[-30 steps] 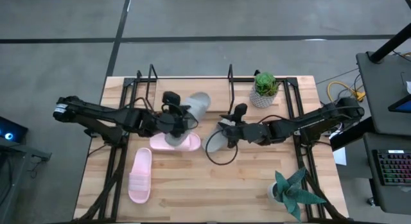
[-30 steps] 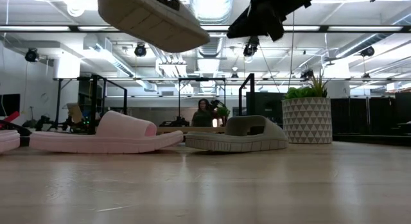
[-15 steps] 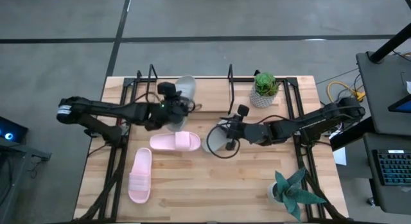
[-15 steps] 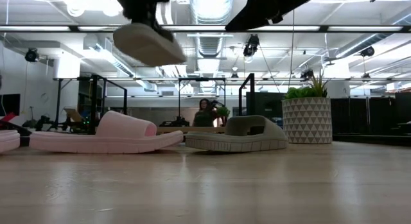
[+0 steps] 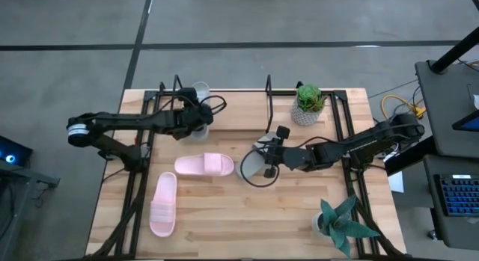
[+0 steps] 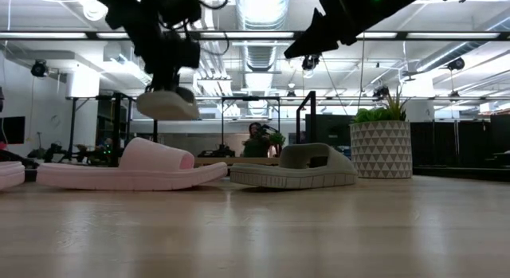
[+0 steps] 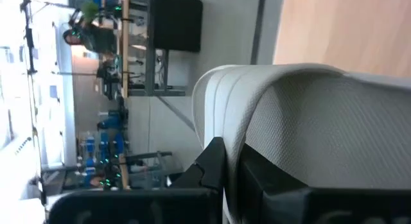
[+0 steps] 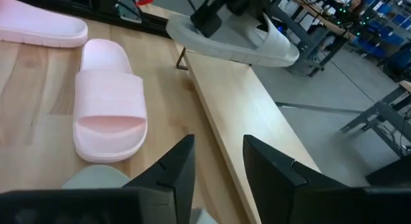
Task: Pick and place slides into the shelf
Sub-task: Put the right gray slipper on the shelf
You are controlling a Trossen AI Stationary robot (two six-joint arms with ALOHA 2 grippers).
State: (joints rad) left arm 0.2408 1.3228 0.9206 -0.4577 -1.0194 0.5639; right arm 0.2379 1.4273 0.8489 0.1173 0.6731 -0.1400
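Note:
My left gripper (image 5: 196,116) is shut on a grey slide (image 5: 200,91) and holds it over the left end of the shelf (image 5: 232,119), a black wire rack with a light wood base. The low view shows that slide (image 6: 167,105) in the air. My right gripper (image 8: 218,161) is open. It hovers well above the second grey slide (image 5: 250,167), which lies sole down on the table. Two pale pink slides (image 5: 203,165) (image 5: 163,204) also lie sole down on the table. My left gripper grips the grey slide beside its strap (image 8: 260,28), with the fingers (image 7: 215,166) pointing more sideways than down. The gripper body hides the exact spot. The slide is lifted clear above the shelf's wood base (image 8: 244,115) and lies nearly level.
A potted plant (image 5: 308,102) stands by the shelf's right end. Another plant (image 5: 340,223) stands at the near right corner. Black rails (image 5: 138,179) (image 5: 348,141) run along both sides of the table. Bare wood lies near the front middle (image 5: 247,223).
My left gripper has carried the grey slide from above the pink slide toward the table's far left, to the shelf's left end. It has come lower, and the slide has turned about on the way. My right gripper has stayed over the other grey slide.

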